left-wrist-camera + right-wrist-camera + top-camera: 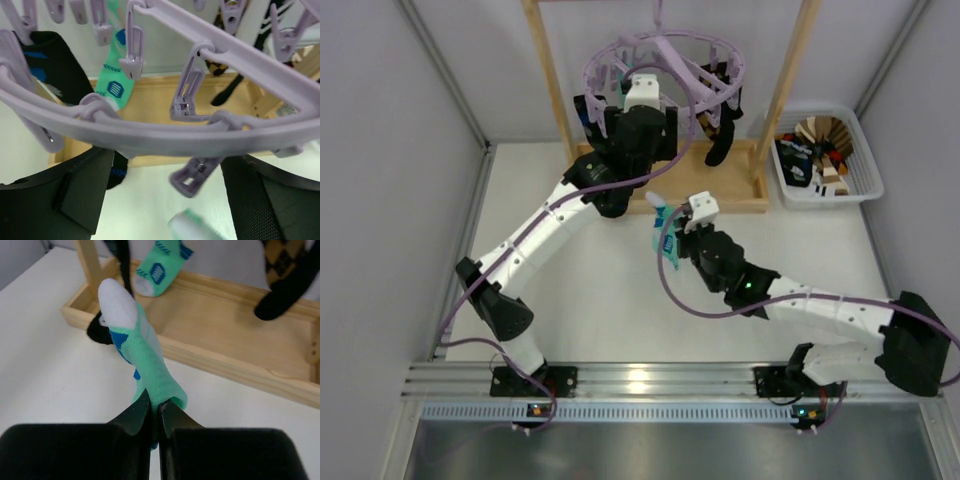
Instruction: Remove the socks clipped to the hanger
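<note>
White table point(620, 310) supports both arms. Right gripper point(156, 407) pinches 1 mint sock point(145, 365) for removal; left gripper point(165, 172) sits wide at the hanger point(150, 137).

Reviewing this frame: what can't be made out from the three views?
- Socks on the hanger: top view, the left arm covers the ring's middle; count unclear.
- Basket contents: top view, too small.
- Pale mint blob: left wrist view, blurred.
- Hanging mint sock, its clip: left wrist view, cut off at top edge.
</note>
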Robot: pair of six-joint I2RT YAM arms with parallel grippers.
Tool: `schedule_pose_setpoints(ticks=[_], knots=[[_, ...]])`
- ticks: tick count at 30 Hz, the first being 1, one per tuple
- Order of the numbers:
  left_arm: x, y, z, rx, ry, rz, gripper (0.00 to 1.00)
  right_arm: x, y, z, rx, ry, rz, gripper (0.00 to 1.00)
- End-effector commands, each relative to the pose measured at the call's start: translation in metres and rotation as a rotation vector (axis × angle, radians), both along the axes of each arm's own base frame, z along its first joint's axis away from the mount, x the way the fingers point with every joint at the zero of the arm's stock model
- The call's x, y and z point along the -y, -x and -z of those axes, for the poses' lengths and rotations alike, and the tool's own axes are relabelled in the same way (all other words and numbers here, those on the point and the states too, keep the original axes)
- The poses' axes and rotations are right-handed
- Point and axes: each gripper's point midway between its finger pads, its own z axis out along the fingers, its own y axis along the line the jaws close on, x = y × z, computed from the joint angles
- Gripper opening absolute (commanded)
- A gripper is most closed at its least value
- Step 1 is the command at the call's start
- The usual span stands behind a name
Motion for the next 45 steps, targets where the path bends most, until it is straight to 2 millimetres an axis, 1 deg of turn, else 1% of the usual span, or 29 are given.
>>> schedule_pose_setpoints(ticks=[1, 2, 6, 10, 11, 12, 16, 18, 19, 22, 24, 25, 26, 27, 28, 30, 31, 32, 33, 34, 35, 37, 38, 40, 41, 42, 43, 44, 45], knots=[[0.001, 0.024, -0.036, 0.041, 0.149, 0.094, 0.90, 0.056, -0.004, 0.002, -0.112, -0.001, 0.116, 0.00], [-0.002, 0.027, -0.036, 0.039, 0.152, 0.095, 0.98, 0.065, -0.007, -0.009, -0.117, -0.012, 0.130, 0.00], [-0.028, 0.049, -0.041, 0.051, 0.175, 0.070, 0.98, 0.129, -0.020, -0.022, -0.165, 0.020, 0.267, 0.00], [-0.054, 0.069, -0.024, 0.032, 0.162, 0.035, 0.98, 0.173, -0.036, -0.042, -0.183, 0.002, 0.357, 0.00], [-0.066, 0.080, -0.031, 0.050, 0.185, 0.030, 0.98, 0.182, -0.043, -0.053, -0.173, -0.006, 0.378, 0.00], [-0.070, 0.083, -0.008, 0.014, 0.165, 0.022, 0.98, 0.205, -0.053, -0.056, -0.176, -0.012, 0.440, 0.00], [-0.103, 0.109, 0.015, 0.003, 0.146, -0.010, 0.98, 0.252, -0.090, -0.058, -0.224, -0.038, 0.533, 0.00], [-0.122, 0.124, 0.012, 0.020, 0.166, -0.031, 0.98, 0.279, -0.105, -0.071, -0.208, -0.058, 0.595, 0.00], [-0.128, 0.129, 0.024, -0.002, 0.149, -0.033, 0.98, 0.286, -0.117, -0.076, -0.207, -0.060, 0.618, 0.00], [-0.135, 0.145, 0.029, -0.013, 0.165, 0.002, 0.98, 0.317, -0.145, -0.071, -0.226, -0.064, 0.694, 0.00], [-0.138, 0.153, 0.034, -0.029, 0.154, 0.029, 0.98, 0.346, -0.163, -0.089, -0.196, -0.082, 0.755, 0.00], [-0.141, 0.159, 0.030, -0.021, 0.165, 0.046, 0.98, 0.354, -0.178, -0.072, -0.245, -0.068, 0.772, 0.00], [-0.137, 0.164, 0.037, -0.040, 0.156, 0.086, 0.98, 0.363, -0.189, -0.093, -0.207, -0.081, 0.785, 0.00], [-0.137, 0.168, 0.039, -0.040, 0.150, 0.108, 0.98, 0.375, -0.196, -0.095, -0.201, -0.087, 0.808, 0.00], [-0.139, 0.174, 0.037, -0.030, 0.159, 0.126, 0.98, 0.380, -0.209, -0.079, -0.235, -0.083, 0.809, 0.00], [-0.136, 0.181, 0.048, -0.048, 0.156, 0.169, 0.98, 0.390, -0.226, -0.094, -0.211, -0.094, 0.813, 0.01], [-0.137, 0.183, 0.050, -0.048, 0.158, 0.175, 0.98, 0.394, -0.237, -0.074, -0.259, -0.074, 0.817, 0.03], [-0.139, 0.187, 0.055, -0.050, 0.159, 0.182, 0.98, 0.401, -0.245, -0.091, -0.225, -0.075, 0.824, 0.18], [-0.139, 0.188, 0.058, -0.052, 0.158, 0.187, 0.98, 0.404, -0.251, -0.090, -0.230, -0.067, 0.826, 0.32], [-0.139, 0.189, 0.059, -0.054, 0.159, 0.191, 0.98, 0.407, -0.259, -0.068, -0.287, -0.041, 0.831, 0.49], [-0.141, 0.192, 0.062, -0.053, 0.162, 0.194, 0.98, 0.411, -0.266, -0.084, -0.257, -0.043, 0.837, 0.70], [-0.140, 0.193, 0.071, -0.070, 0.161, 0.195, 0.98, 0.413, -0.270, -0.074, -0.304, -0.028, 0.837, 0.74], [-0.141, 0.193, 0.073, -0.074, 0.170, 0.190, 0.98, 0.410, -0.271, -0.083, -0.289, -0.039, 0.825, 0.78], [-0.137, 0.194, 0.082, -0.095, 0.176, 0.200, 0.98, 0.396, -0.262, -0.102, -0.263, -0.094, 0.769, 0.85], [-0.135, 0.194, 0.086, -0.110, 0.205, 0.190, 0.98, 0.388, -0.257, -0.091, -0.281, -0.117, 0.737, 0.87], [-0.132, 0.193, 0.092, -0.128, 0.211, 0.183, 0.98, 0.376, -0.238, -0.121, -0.224, -0.157, 0.695, 0.88], [-0.129, 0.189, 0.098, -0.135, 0.223, 0.172, 0.98, 0.358, -0.231, -0.130, -0.198, -0.222, 0.618, 0.90], [-0.126, 0.188, 0.104, -0.150, 0.247, 0.162, 0.98, 0.341, -0.225, -0.108, -0.199, -0.261, 0.544, 0.99], [-0.121, 0.185, 0.111, -0.167, 0.250, 0.160, 0.98, 0.321, -0.199, -0.145, -0.105, -0.339, 0.471, 0.99]])
